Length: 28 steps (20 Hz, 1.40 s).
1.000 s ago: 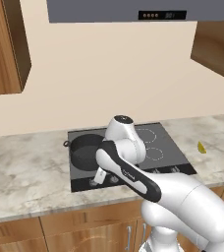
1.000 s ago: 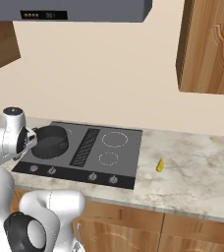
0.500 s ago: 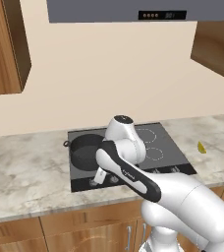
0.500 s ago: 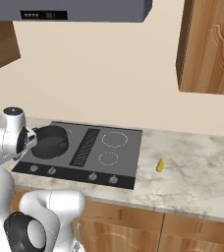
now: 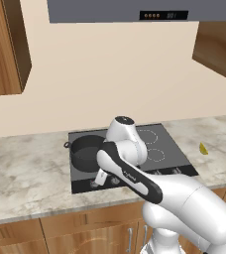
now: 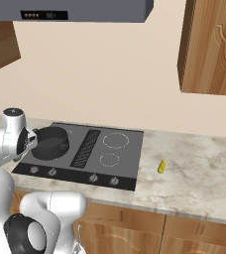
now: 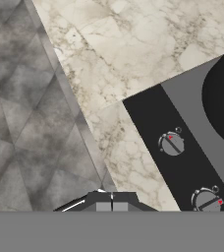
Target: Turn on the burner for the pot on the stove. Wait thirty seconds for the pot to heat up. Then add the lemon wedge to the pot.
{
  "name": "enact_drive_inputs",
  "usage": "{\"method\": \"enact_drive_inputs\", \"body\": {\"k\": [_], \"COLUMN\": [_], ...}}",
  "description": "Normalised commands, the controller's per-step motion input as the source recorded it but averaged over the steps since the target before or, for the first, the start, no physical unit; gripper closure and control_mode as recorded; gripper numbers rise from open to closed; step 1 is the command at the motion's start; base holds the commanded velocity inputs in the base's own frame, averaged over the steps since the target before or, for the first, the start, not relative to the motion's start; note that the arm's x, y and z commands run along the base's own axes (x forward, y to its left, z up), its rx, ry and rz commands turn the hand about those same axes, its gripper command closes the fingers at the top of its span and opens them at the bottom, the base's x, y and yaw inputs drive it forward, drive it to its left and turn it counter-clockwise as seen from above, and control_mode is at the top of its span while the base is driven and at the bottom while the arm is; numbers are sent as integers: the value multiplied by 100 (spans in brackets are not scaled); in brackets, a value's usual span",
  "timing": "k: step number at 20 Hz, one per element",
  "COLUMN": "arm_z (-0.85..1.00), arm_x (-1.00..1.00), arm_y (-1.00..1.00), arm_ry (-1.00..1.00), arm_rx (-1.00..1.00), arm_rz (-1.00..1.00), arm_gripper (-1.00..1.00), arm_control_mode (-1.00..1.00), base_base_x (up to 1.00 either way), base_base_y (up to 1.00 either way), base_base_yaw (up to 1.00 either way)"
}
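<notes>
Squat round dark grey metal pot (image 5: 86,152) with small loop handles, no lid, standing on the left front zone of the flat dark grey rectangular cooktop (image 5: 173,159), left of the ribbed black centre grille (image 6: 86,147). Burner beneath it hidden by the pot's base. In the hand view, the pot's dark wall (image 7: 223,103) at the right edge, above the black front strip carrying two small round knobs (image 7: 171,143), each with a red mark; the nearer one (image 7: 207,201) low at the right.

Tiny bright yellow lemon wedge (image 6: 161,166) lying on the beige marbled stone counter (image 6: 199,173), just right of the cooktop's edge and well apart from the pot; also visible from the left (image 5: 203,148). Two bare white-ringed circles (image 6: 115,140) on the cooktop's right half.

White arm with dark joints bent forward over the cooktop's front edge, wrist near the left knobs; gripper (image 7: 108,202) pointing down past the counter's front edge, its tips barely rising at the bottom of the hand view, above grey tiled floor (image 7: 25,138). Open or closed: cannot tell. Nothing seen between the tips.

Grey range hood (image 6: 70,10) overhead, wooden wall cabinets (image 6: 211,47) to either side, wooden base cabinets (image 5: 85,230) under the counter.
</notes>
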Motion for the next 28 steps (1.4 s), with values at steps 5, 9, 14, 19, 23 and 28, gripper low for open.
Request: {"method": "enact_drive_inputs", "body": {"k": [5,9,14,19,23,28], "arm_z": [0,0,0,0,0,0], "arm_x": [0,0,0,0,0,0], "arm_y": [0,0,0,0,0,0], "arm_ry": [0,0,0,0,0,0], "arm_rx": [0,0,0,0,0,0], "arm_rz": [0,0,0,0,0,0], "arm_gripper": [100,100,100,100,100,100], "arm_control_mode": [-100,-100,-100,-100,-100,-100], "base_base_x": [0,0,0,0,0,0], "base_base_y": [0,0,0,0,0,0], "base_base_yaw": [0,0,0,0,0,0]}}
